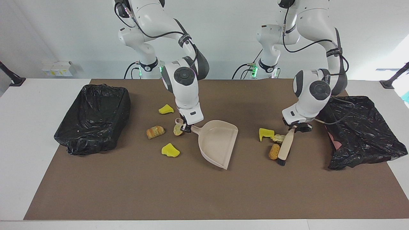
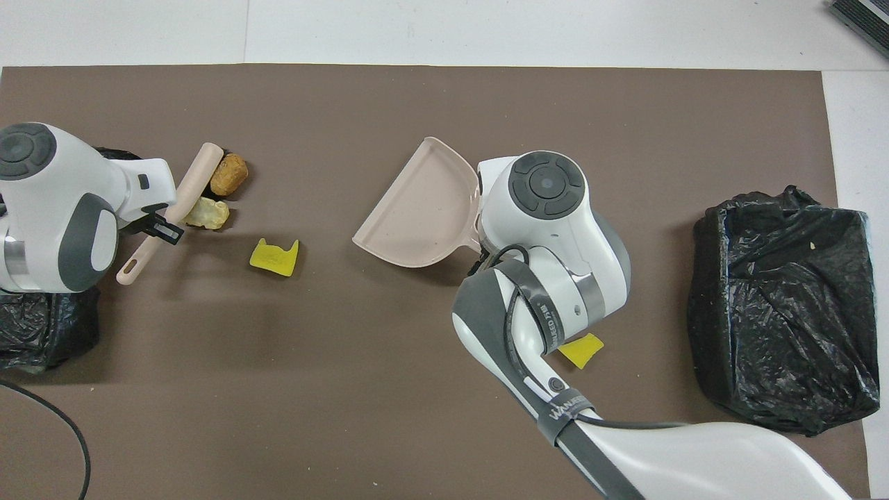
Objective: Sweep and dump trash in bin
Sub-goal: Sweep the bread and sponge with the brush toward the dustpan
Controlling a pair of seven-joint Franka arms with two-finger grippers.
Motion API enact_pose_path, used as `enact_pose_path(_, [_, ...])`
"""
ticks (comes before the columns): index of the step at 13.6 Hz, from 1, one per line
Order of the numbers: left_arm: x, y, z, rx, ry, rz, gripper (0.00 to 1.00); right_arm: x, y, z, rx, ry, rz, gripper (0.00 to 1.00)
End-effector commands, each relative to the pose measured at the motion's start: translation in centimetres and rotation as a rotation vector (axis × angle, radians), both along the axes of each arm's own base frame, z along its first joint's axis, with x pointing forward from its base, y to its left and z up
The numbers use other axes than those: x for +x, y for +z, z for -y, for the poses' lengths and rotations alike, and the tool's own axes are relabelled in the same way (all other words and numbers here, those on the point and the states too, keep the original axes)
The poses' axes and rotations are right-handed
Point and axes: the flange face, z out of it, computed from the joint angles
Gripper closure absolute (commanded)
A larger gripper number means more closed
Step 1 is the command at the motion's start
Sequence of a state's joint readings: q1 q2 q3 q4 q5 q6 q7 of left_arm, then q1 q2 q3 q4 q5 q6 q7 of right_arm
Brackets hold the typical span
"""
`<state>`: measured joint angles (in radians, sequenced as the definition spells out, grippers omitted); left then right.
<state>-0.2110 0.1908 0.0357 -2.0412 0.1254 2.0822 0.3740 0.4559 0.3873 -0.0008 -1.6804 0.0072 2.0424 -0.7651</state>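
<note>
- The left gripper [image 1: 294,128], clamped on the handle of the beige black-bristled brush [image 1: 284,147], holds the brush slanted on the brown mat [image 1: 127,191] toward the left arm's end of the table.
- The brush's bristle side presses against two scraps: a golden-brown pastry lump [image 1: 274,151] and a pale crumbly lump [image 1: 279,138], with a bright yellow foam chunk [image 1: 266,134] just beside them on the dustpan's side.
- The right gripper [image 1: 186,127] grips the handle of the beige plastic dustpan [image 1: 218,140], its open mouth turned toward the brush, well apart from that cluster.
- Four more scraps lie toward the right arm's end: a tan lump [image 1: 177,129] touching the dustpan handle, a striped bread piece [image 1: 155,131], and two yellow chunks [image 1: 166,109] [image 1: 170,150].
- A black bag-lined bin [image 1: 92,118] stands at the right arm's end; another black bag [image 1: 361,134] lies at the left arm's.
- Sweeping appears under way; none of the trash is in the pan yet. The next move likely calls for pushing the three-piece cluster across the mat into the pan's mouth.
</note>
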Motion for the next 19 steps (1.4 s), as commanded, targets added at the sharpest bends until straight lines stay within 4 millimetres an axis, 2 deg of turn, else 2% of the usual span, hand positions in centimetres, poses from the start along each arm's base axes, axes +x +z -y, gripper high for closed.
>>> enact_pose_path(1, [-2.7, -0.7, 2.1, 0.017, 0.011, -0.026, 1.0, 0.7, 0.0, -0.1, -0.013, 0.052, 0.004, 1.0])
enact_pose_path(4, [-1.7, 1.7, 1.8, -0.047, 0.082, 0.008, 1.0, 1.4, -0.4, 1.2, -0.014, 0.149, 0.002, 1.0])
enact_pose_path(5, [-1.8, 2.7, 1.6, -0.067, 0.109, 0.021, 1.0, 1.4, -0.4, 1.2, -0.016, 0.176, 0.001, 1.0])
enact_pose_path(7, [-2.6, 3.5, 0.2, -0.047, 0.241, -0.012, 1.0, 1.4, -0.7, 1.3, -0.019, 0.21, -0.003, 1.0])
enact_pose_path(11, [-5.0, 2.6, 0.1, -0.006, 0.484, -0.005, 1.0, 1.2, -1.1, 1.5, -0.048, 0.293, -0.005, 1.0])
enact_pose_path(14, [-7.8, 0.7, 0.3, -0.024, 0.622, 0.076, 1.0, 1.0, -1.3, 1.7, -0.068, 0.339, -0.006, 1.0])
enact_pose_path(15, [-8.1, 0.5, 0.7, -0.029, 0.642, 0.089, 1.0, 1.0, -1.4, 1.6, -0.067, 0.341, -0.006, 1.0])
enact_pose_path(17, [-8.3, 0.6, 3.0, -0.053, 0.682, 0.089, 1.0, 1.1, -1.4, 1.6, -0.066, 0.341, -0.004, 1.0])
enact_pose_path(19, [-8.2, -0.7, 7.4, -0.096, 0.665, 0.076, 1.0, 1.1, -1.3, 1.7, -0.066, 0.34, -0.002, 1.0])
